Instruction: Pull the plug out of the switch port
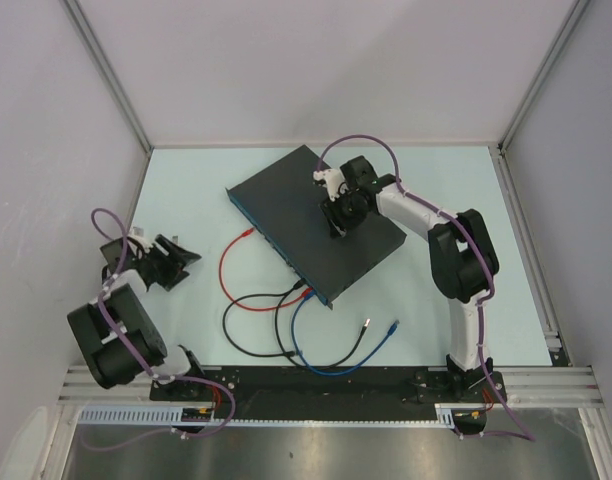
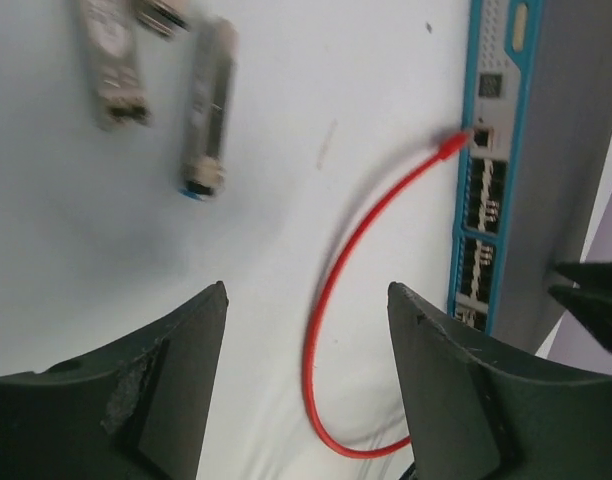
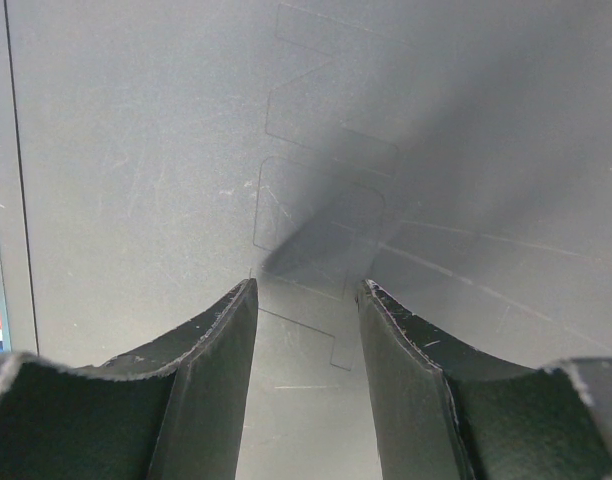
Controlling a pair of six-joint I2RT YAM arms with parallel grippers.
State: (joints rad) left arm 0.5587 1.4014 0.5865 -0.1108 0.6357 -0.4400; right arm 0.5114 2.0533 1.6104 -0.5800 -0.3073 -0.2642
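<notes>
The switch [image 1: 311, 220] lies at an angle mid-table, its blue-teal socket edge [image 1: 276, 245] facing lower left. A red cable [image 1: 226, 275] loops on the table. In the left wrist view its red plug [image 2: 454, 145] sits at a socket in the teal edge [image 2: 476, 200]. My left gripper [image 1: 171, 262] is open and empty left of the switch, and the red cable [image 2: 331, 300] runs between its fingers [image 2: 306, 300] below them. My right gripper [image 1: 336, 222] is on or just above the switch's dark top [image 3: 186, 150], slightly open [image 3: 306, 295] and holding nothing.
A black cable [image 1: 251, 335] and a blue cable [image 1: 326, 368] leave the switch's near corner and end loose at the front. Small metal modules [image 2: 206, 110] lie on the table ahead of my left gripper. White walls enclose the table on three sides.
</notes>
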